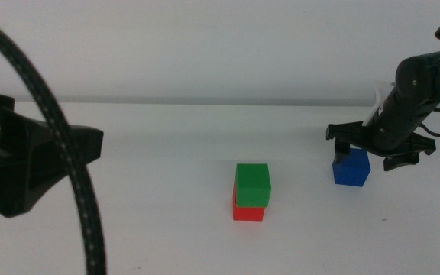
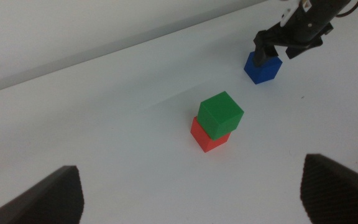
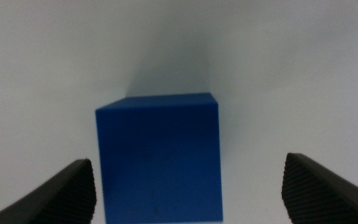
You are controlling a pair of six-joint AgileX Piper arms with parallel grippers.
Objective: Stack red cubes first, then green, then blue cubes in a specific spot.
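Note:
The green cube (image 1: 252,184) rests on the red cube (image 1: 248,211) near the table's middle, slightly skewed; both also show as the green cube (image 2: 221,113) on the red cube (image 2: 206,135). The blue cube (image 1: 351,167) sits on the table to their right. My right gripper (image 1: 367,156) hangs open just over and around the blue cube (image 3: 158,157), its jaws wide apart on either side without touching. My left gripper (image 2: 191,196) is open and empty, held back at the left with its body (image 1: 29,164) filling that side.
The plain white table (image 1: 151,229) meets a pale back wall. A black cable (image 1: 67,137) from the left arm arcs across the left of the middle view.

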